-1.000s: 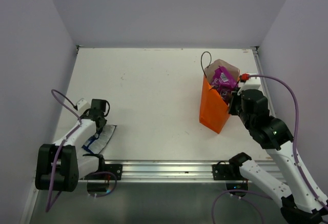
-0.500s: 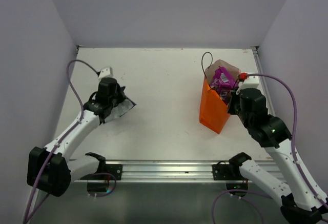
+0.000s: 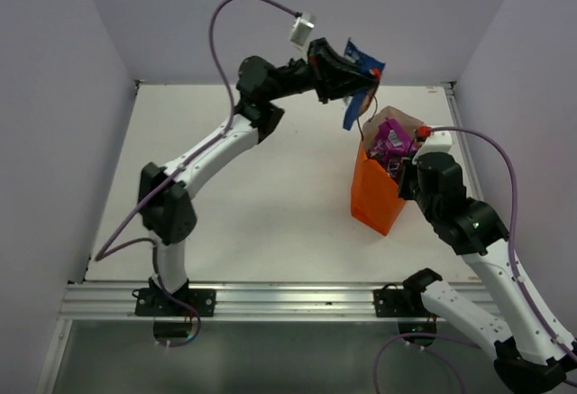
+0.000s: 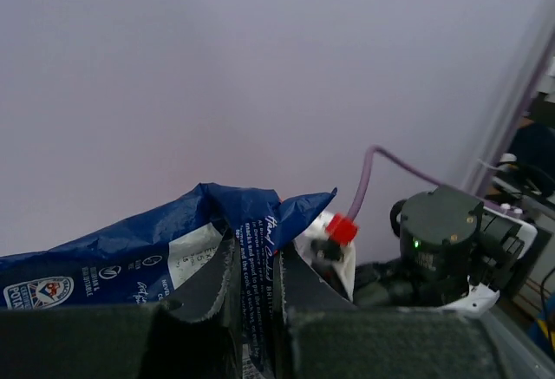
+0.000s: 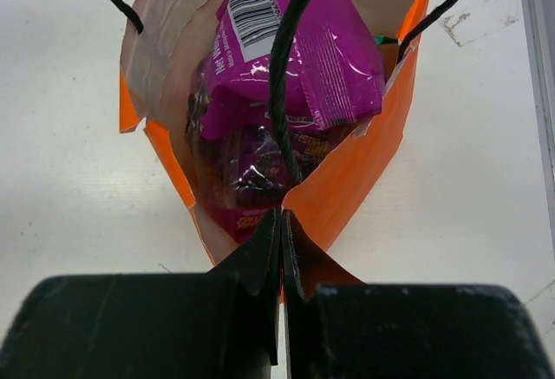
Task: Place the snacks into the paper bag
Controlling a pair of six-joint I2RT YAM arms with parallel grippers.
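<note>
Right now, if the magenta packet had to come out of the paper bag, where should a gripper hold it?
Probably take the magenta packet by an exposed edge: it lies topmost in the paper bag. Come from above, jaws across its thin faces, clear of the cord handle.

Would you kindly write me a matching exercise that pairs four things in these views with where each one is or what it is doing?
Column A
1. blue-and-white packet
2. magenta packet
3. paper bag
4. right tool

Column B
a. shut on the paper bag's rim
b. standing upright on the table
c. held in the air by the left tool
d. lying inside the paper bag

Pairs: 1-c, 2-d, 3-b, 4-a
</note>
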